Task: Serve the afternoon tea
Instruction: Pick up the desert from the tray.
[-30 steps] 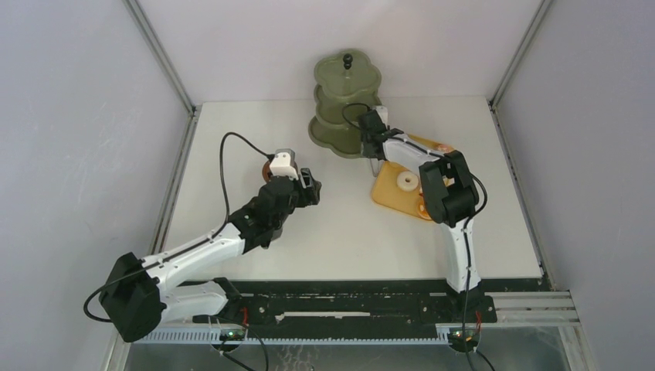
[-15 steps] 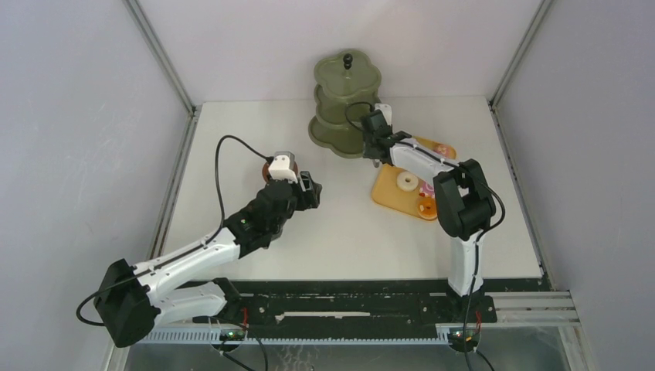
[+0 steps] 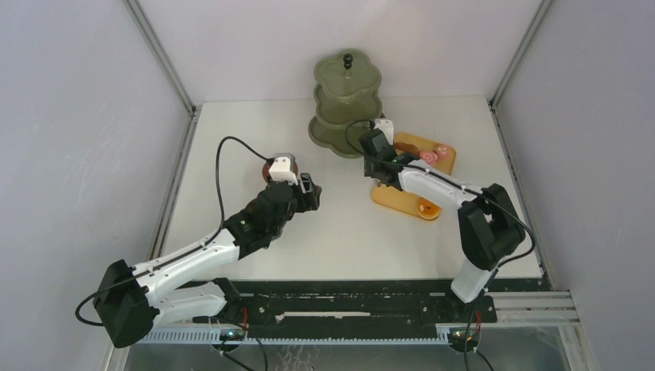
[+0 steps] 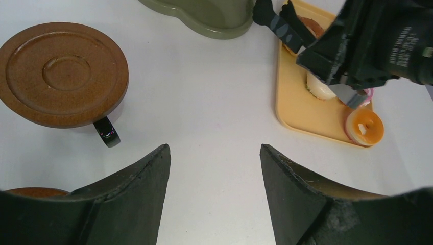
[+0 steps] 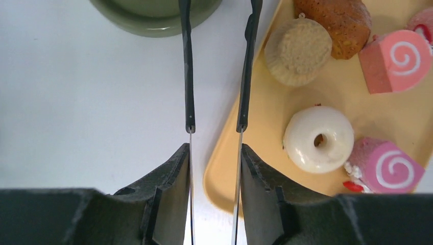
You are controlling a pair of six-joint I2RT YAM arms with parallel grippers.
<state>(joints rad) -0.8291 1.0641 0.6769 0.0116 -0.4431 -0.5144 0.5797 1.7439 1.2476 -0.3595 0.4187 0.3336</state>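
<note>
Step in hand, as I read it: fetching a treat w/ the tongs to load the stand. R fingers point(image 5: 171, 194) are clamped on the long black tongs point(image 5: 188, 76), pressing both blades from outside. The tong arms stand a bit apart w/ nothing visible between them, and their tips run off the top of the R wrist view. One arm hangs over the white worktop point(image 5: 76, 112), the other over the near rim of the flat orange-yellow rectangular tray point(image 5: 270, 97).

Every treat I can see sits on that tray: white ring donut point(image 5: 319, 138), pink swirl cakes point(image 5: 395, 58), brown bun point(image 5: 337, 20), tan round cake point(image 5: 298, 51), plus an orange-glazed donut point(image 4: 363, 127). The olive-green three-tier scalloped stand w/ black knob point(image 3: 346, 108) is just beside the tray at back-centre. Its tiers look bare, tho partly hidden.

L fingers point(image 4: 138, 189) are apart & empty above the worktop, near a brown round saucer point(image 4: 64, 74) lying on a cup whose dark handle point(image 4: 106, 135) pokes out below.

Next move prob. calls for swinging the tongs over the tray, straddling one piece, squeezing gently (the cakes look soft), then lifting clear of the scalloped rim onto a tier.

Writing: white lettering on the R arm's black housing point(image 4: 403, 43), too blurred to read. No brands seen elsewhere.
</note>
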